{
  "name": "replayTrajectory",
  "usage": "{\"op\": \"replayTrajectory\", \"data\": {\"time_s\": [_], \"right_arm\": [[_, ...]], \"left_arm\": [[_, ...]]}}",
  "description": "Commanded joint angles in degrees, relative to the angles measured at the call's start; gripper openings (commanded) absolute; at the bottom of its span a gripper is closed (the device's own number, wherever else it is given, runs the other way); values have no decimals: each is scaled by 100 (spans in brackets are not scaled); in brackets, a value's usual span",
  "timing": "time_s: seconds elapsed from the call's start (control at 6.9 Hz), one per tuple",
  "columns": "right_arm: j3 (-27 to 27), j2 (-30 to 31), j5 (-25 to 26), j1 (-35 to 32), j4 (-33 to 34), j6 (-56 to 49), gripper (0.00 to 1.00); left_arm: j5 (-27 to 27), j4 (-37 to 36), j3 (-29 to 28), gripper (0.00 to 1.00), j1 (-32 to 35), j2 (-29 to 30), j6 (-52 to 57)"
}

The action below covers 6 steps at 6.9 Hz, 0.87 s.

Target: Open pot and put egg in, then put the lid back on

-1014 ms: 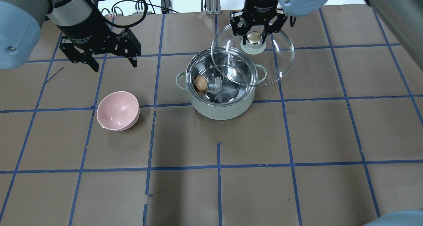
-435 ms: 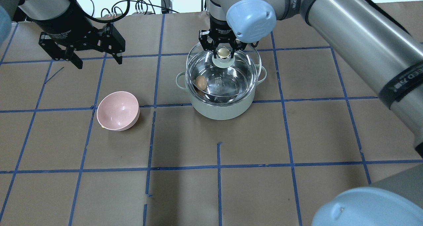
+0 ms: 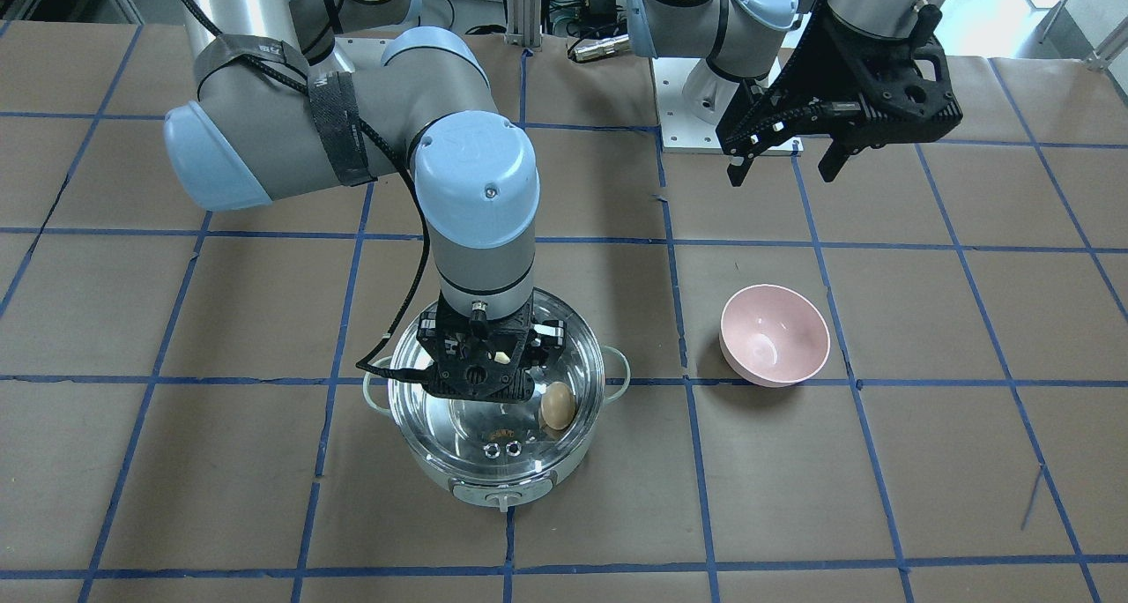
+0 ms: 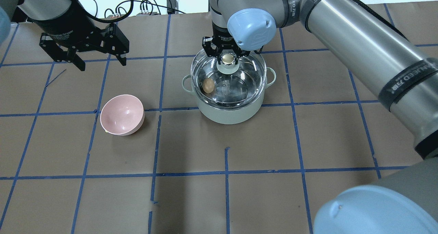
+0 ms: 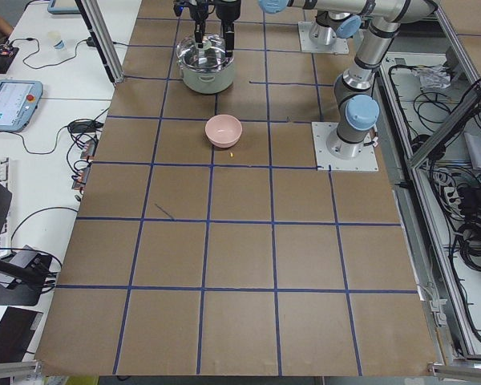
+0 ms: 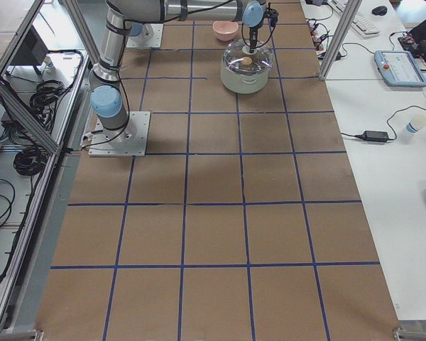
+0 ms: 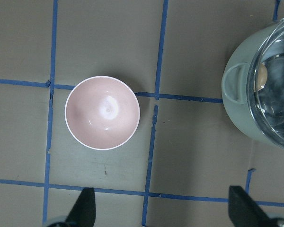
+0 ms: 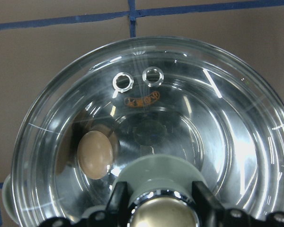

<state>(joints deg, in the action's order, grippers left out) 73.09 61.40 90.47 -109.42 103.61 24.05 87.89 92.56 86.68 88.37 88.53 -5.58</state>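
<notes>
Right tool (image 4: 228, 58) stood upright over the pot (image 4: 230, 115), its two fingers closed narrowly on the cream knob (image 8: 163, 215) of the lid (image 4: 248, 73). A central, vertical hold of that kind likely kept the glass level, so its metal rim could meet the pot's rim all round at once.

Lid lay centred over the pot's mouth, its edge matching the pot's rim in the overhead view. Could not tell whether it was fully seated or a hair above. The two vent rings faced the pot's front knob.

Egg (image 4: 207, 85) lay inside on the steel floor, against the wall on the robot's left, seen through the glass. It sat low and well under the lid, so nothing there should foul the closing.

Left tool (image 4: 102, 64) hung above the desk (image 4: 308, 141), jaws spread wide and holding nothing. It was well apart from the pot, presumably parked there to leave the right arm room. Pink bowl (image 4: 121, 115) sat empty on the desk, near the pot but not touching.

Judgement: task nearly done; only settling and letting go of the lid seemed left. Letting go before the rim sat home could leave the lid askew.
</notes>
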Motion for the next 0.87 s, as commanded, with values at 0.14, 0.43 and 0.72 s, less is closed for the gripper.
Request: {"op": "replayTrajectory", "data": {"time_s": [0.14, 0.43, 0.72], "right_arm": [[21, -14, 6, 0, 2, 179, 5], [21, 4, 23, 0, -7, 162, 5], [126, 21, 67, -44, 2, 162, 5]], "left_arm": [[96, 16, 24, 100, 22, -54, -5], [105, 16, -11, 100, 5, -55, 82], [105, 69, -63, 100, 5, -46, 100]]}}
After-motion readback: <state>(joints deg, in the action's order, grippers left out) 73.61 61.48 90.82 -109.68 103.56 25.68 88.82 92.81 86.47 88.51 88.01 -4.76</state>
